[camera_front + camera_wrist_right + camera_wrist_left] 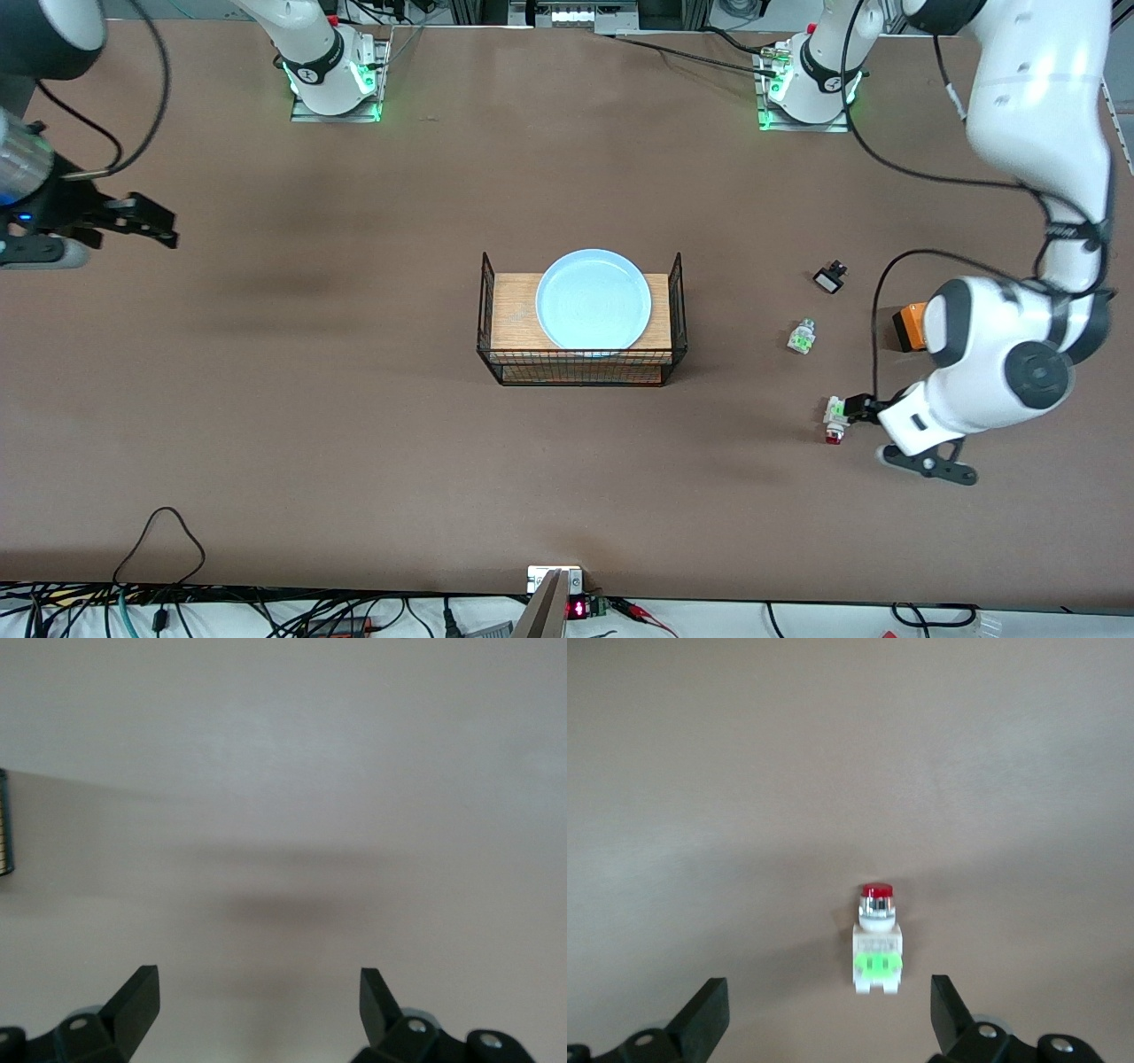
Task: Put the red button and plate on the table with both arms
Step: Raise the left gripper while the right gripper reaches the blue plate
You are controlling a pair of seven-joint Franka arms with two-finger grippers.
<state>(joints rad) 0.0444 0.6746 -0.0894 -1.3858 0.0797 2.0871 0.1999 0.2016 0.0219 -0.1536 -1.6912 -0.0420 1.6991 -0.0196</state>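
Observation:
The red button (pixel 834 420) lies on the table (pixel 354 425) toward the left arm's end, a white block with a green patch and a red tip. My left gripper (pixel 856 409) is well above the table near it, open and empty. In the left wrist view the button (pixel 877 943) lies just ahead of that gripper (pixel 828 992), not between the fingers. The light-blue plate (pixel 592 299) rests on the wooden top of the black wire basket stand (pixel 580 368) at the table's middle. My right gripper (pixel 151 221) is open and empty over bare table at the right arm's end; it also shows in the right wrist view (pixel 259 983).
A clear-white part with green (pixel 801 338), a small black part (pixel 829 280) and an orange box (pixel 910 326), partly hidden by the left arm, lie farther from the front camera than the button. Cables run along the table's near edge (pixel 159 532).

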